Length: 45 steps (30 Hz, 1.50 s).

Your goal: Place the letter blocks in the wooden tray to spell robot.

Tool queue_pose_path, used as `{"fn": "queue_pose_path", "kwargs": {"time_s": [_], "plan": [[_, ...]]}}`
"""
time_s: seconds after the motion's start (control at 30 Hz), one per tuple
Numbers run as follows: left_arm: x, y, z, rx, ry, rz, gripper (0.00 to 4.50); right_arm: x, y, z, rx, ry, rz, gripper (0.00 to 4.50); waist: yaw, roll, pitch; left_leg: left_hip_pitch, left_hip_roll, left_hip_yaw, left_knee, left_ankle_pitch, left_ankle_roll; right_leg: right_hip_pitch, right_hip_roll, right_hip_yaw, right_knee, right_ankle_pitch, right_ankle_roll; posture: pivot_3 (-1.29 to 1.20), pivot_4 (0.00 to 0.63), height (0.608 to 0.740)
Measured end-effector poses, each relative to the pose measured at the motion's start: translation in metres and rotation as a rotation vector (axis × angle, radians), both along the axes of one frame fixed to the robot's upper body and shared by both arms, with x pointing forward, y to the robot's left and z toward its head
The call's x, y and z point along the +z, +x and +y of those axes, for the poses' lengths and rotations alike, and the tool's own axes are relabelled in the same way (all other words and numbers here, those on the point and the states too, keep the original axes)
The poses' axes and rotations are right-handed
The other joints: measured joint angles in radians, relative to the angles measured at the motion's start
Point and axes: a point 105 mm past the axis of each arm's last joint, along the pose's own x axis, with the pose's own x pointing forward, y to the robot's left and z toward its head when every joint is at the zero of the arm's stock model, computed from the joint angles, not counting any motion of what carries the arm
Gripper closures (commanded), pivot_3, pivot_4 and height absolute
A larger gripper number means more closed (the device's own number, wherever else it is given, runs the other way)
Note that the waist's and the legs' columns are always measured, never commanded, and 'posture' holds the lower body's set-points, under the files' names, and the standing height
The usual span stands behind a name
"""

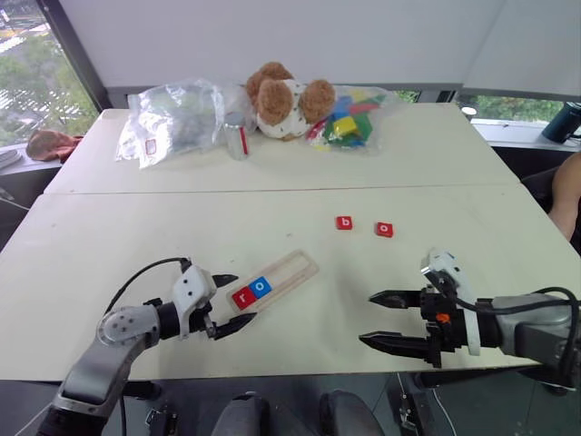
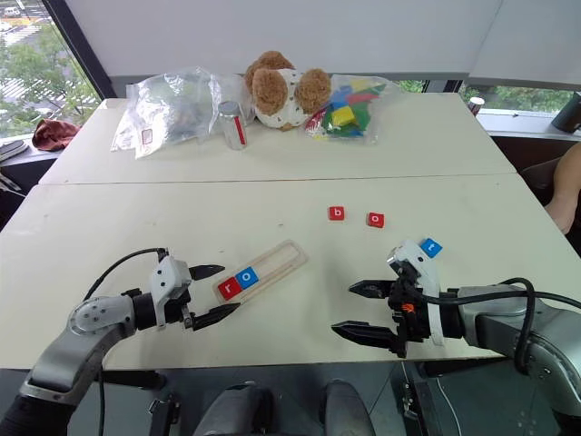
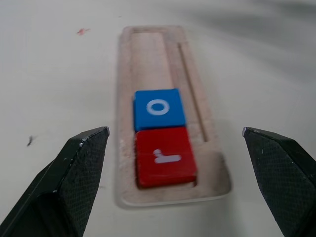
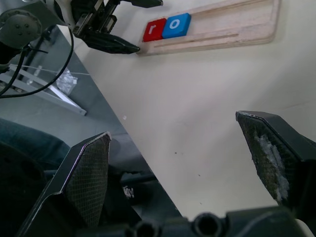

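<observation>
Found the left gripper (image 1: 240, 301) nearest, at the near end of the wooden tray (image 1: 295, 263), fingers wide apart and holding nothing, one to each side of that end but not touching it. Saw the right gripper (image 1: 366, 318) over bare table well to the right of the tray, also spread open and empty, pointing toward the tray.

Noted the tray lying diagonally on the table, with the red r block (image 1: 243, 296) at its near end and the blue o block (image 1: 261, 287) touching it, both flat in the slot (the remaining part of the slot was bare wood).

Spotted the blue t block (image 2: 431, 246) on the table just behind the right gripper. Farther out, counted the red b block (image 1: 344, 222) and the red o block (image 1: 385, 229) side by side but apart, well away from the tray. Saw a teddy bear (image 1: 283, 98) and plastic bags at the far edge.

Judged two letters as done and the b as the step in hand. Expected the next move to need a reach to the b block, probably by the right gripper, a grip on its edges, then a placement against the blue o with the letter turned the same way.
</observation>
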Motion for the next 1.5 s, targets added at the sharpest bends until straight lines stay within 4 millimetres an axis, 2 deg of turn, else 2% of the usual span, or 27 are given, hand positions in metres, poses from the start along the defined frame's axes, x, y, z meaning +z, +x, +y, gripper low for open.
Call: {"fn": "queue_pose_path", "kwargs": {"time_s": [0.23, 0.33, 0.4, 0.67, 0.73, 0.83, 0.97, 1.13, 1.47, 1.5], "plan": [[-0.005, 0.008, -0.008, -0.010, 0.006, -0.098, 0.00, 0.002, 0.002, -0.001, -0.003, -0.011, -0.021, 0.09, 0.005, 0.001, -0.001, 0.001, 0.000, 0.000, 0.002, 0.000, 0.000, 0.002, 0.000, 0.000, 0.000, 0.000, 0.000, 0.00, 0.150, 0.740], [-0.007, 0.007, -0.011, -0.036, 0.020, -0.121, 0.87, 0.002, 0.004, -0.003, -0.008, -0.012, -0.025, 0.00, 0.004, 0.003, -0.003, 0.003, 0.000, 0.000, 0.002, 0.000, 0.000, 0.004, 0.000, 0.000, 0.000, 0.000, 0.000, 0.00, 0.150, 0.740], [-0.010, 0.004, -0.014, -0.060, 0.031, -0.128, 1.80, 0.002, 0.004, -0.003, -0.008, -0.012, -0.028, 0.00, 0.005, 0.004, -0.003, 0.004, 0.000, 0.000, 0.002, 0.000, 0.000, 0.005, 0.000, 0.000, 0.000, 0.000, 0.000, 0.00, 0.150, 0.740], [-0.009, 0.002, -0.013, -0.049, 0.017, -0.081, 1.80, 0.002, 0.005, -0.004, -0.013, -0.021, -0.036, 0.00, 0.003, 0.004, -0.004, 0.005, 0.000, 0.000, 0.001, 0.000, 0.001, 0.005, 0.000, 0.000, 0.000, 0.000, 0.000, 0.00, 0.150, 0.740], [-0.009, 0.002, -0.010, -0.051, 0.016, -0.064, 1.29, 0.002, 0.006, -0.005, -0.017, -0.025, -0.041, 0.00, 0.002, 0.004, -0.004, 0.005, 0.000, 0.000, 0.001, 0.000, 0.001, 0.005, 0.000, 0.000, 0.000, 0.000, 0.000, 0.00, 0.150, 0.740], [-0.007, 0.004, -0.005, -0.025, -0.004, -0.035, 0.02, 0.000, 0.007, -0.006, -0.026, -0.027, -0.040, 0.00, 0.003, 0.004, -0.004, 0.005, 0.000, 0.000, 0.001, 0.000, 0.001, 0.005, 0.000, 0.000, 0.000, 0.000, 0.000, 0.00, 0.150, 0.740], [-0.007, 0.005, -0.002, -0.010, -0.014, -0.013, 0.02, -0.002, 0.007, -0.007, -0.029, -0.028, -0.037, 0.00, 0.004, 0.004, -0.004, 0.004, 0.000, 0.000, 0.001, 0.000, 0.001, 0.005, 0.000, 0.000, 0.000, 0.000, 0.000, 0.00, 0.150, 0.740], [-0.013, -0.005, 0.003, -0.033, 0.047, 0.002, 0.02, -0.003, 0.007, -0.008, -0.036, -0.026, -0.033, 0.00, 0.002, 0.004, -0.004, 0.004, 0.000, 0.000, 0.001, 0.000, 0.001, 0.005, 0.000, 0.000, 0.000, 0.000, 0.000, 0.00, 0.150, 0.740], [-0.018, -0.002, 0.000, -0.022, 0.016, -0.010, 0.02, -0.005, 0.008, -0.006, -0.036, -0.023, -0.039, 0.00, 0.009, 0.006, -0.005, 0.005, 0.000, 0.000, 0.001, 0.000, 0.001, 0.006, -0.001, 0.000, 0.000, 0.000, -0.001, 0.00, 0.150, 0.740], [-0.018, -0.001, 0.000, -0.025, 0.016, -0.010, 0.53, -0.005, 0.008, -0.006, -0.037, -0.024, -0.039, 0.00, 0.007, 0.006, -0.005, 0.005, 0.000, 0.000, 0.001, 0.000, 0.001, 0.006, -0.001, 0.000, 0.000, -0.001, -0.002, 0.00, 0.150, 0.740]]}}
